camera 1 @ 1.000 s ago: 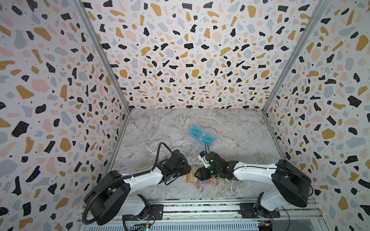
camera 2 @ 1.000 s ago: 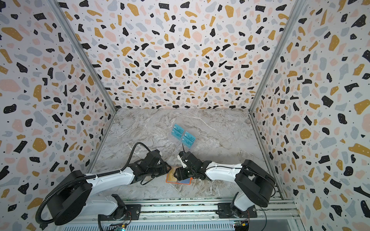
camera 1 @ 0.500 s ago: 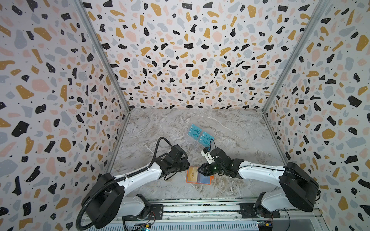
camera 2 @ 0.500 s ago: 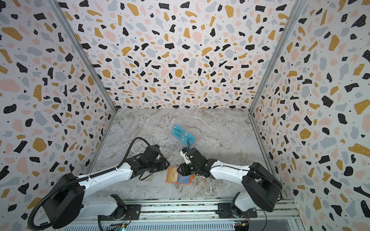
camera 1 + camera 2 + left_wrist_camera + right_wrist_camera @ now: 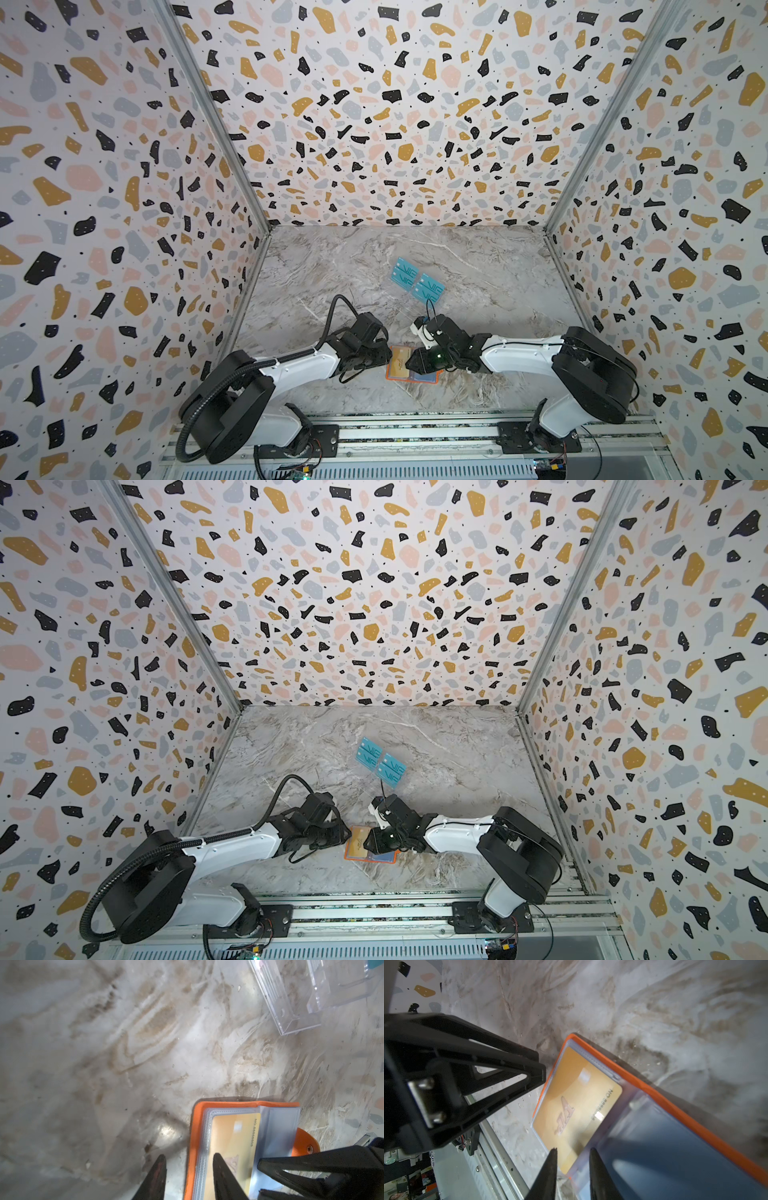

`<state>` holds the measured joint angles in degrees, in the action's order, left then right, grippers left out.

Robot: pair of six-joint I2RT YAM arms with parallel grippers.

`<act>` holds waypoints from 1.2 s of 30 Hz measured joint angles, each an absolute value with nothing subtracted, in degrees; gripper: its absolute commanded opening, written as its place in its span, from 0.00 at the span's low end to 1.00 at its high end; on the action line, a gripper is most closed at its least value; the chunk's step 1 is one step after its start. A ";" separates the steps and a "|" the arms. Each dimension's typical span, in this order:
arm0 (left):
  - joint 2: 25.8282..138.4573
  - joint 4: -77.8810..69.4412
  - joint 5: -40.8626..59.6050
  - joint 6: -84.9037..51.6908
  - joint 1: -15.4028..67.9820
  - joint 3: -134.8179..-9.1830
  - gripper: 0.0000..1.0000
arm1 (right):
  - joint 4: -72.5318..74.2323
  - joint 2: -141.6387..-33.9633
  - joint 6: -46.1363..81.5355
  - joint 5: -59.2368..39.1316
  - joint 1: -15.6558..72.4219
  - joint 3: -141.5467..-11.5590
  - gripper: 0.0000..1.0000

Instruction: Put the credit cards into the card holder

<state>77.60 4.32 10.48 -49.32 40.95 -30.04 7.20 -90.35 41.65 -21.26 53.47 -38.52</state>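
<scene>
Though open, card holder near front rail.

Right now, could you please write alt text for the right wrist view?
A gold card sits inside a clear sleeve of the open orange card holder on the marble table. The right gripper, fingertips parted, straddles the card's corner; the left gripper sits at the holder's edge.
</scene>
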 measured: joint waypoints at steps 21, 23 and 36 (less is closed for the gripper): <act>77.76 0.32 11.25 -53.84 43.57 -29.06 0.37 | 8.45 -93.91 40.42 -22.22 53.47 -40.58 0.25; 77.73 0.47 11.03 -53.78 43.62 -29.08 0.37 | 8.05 -93.69 39.97 -21.98 53.47 -40.58 0.26; 74.87 4.08 12.08 -51.35 43.99 -33.69 0.37 | 3.86 -83.37 38.65 -19.94 50.19 -36.71 0.20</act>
